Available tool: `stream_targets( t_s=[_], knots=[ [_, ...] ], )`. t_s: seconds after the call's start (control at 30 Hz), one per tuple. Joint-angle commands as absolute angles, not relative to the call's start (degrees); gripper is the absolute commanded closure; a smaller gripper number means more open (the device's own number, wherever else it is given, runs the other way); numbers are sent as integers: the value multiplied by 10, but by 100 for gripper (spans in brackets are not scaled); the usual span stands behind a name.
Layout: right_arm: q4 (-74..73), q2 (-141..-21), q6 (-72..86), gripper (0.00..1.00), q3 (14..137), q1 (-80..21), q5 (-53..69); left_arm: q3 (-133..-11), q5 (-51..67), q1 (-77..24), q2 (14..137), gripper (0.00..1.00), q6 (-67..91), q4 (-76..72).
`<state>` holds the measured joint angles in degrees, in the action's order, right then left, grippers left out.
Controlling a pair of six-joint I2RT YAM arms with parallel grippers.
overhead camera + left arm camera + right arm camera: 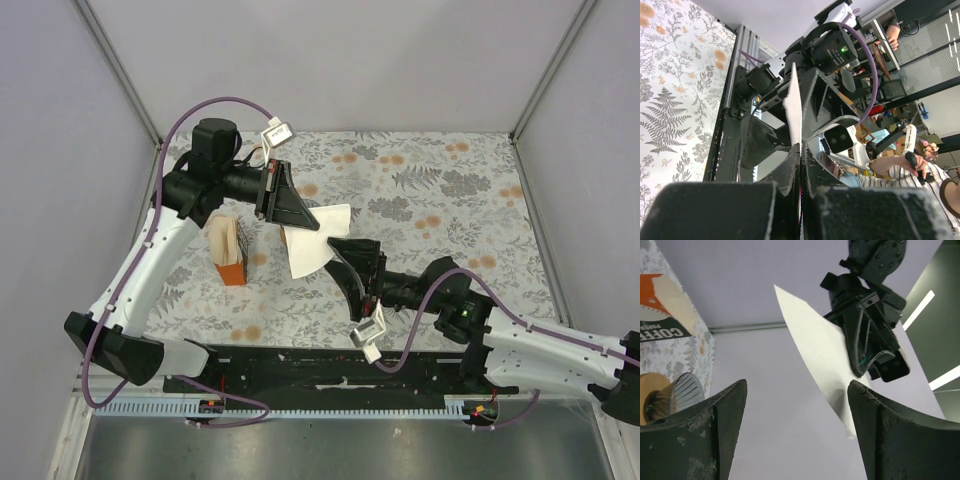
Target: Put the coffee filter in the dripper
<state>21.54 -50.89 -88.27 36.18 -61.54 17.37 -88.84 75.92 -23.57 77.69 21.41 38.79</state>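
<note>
While my left gripper (pixel 316 223) clamps tight on the thin white paper coffee filter (pixel 312 248), the flat, fan-shaped sheet hangs in the air above the floral-printed tabletop (pixel 440 190), smooth and edge-on between my black fingers (pixel 789 175). My right gripper (pixel 338 246) stands spread wide just beside it, one pointed corner of the paper between its rough dark jaws, unclasped. Low in the right wrist view sits the small round orange-tan dripper (pixel 671 394) with its ribbed cone, near the orange-and-tan printed paper packet (pixel 229 252).
</note>
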Motion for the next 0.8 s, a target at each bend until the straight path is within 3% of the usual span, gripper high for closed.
stream_targets(
  t_s=[0.0,0.2,0.3,0.43,0.6,0.63,0.7,0.77],
  knots=[
    [336,-500,-928,12,358,-646,142,-884,780,-233,766,98,263,352],
    [367,-532,-970,13,372,-671,105,-876,781,-234,763,98,278,337],
    [362,-546,-979,20,382,-671,93,-875,783,-233,760,98,281,335],
    [343,-550,-969,45,398,-671,94,-867,783,-234,757,98,284,331],
    [330,-540,-929,95,410,-671,89,-853,773,-229,754,98,286,329],
    [330,-538,-912,100,412,-671,87,-853,769,-228,756,98,285,329],
    [321,-533,-866,100,420,-671,72,-853,756,-218,758,95,284,330],
    [293,-531,-797,100,439,-671,44,-863,729,-203,766,71,265,351]
  ],
)
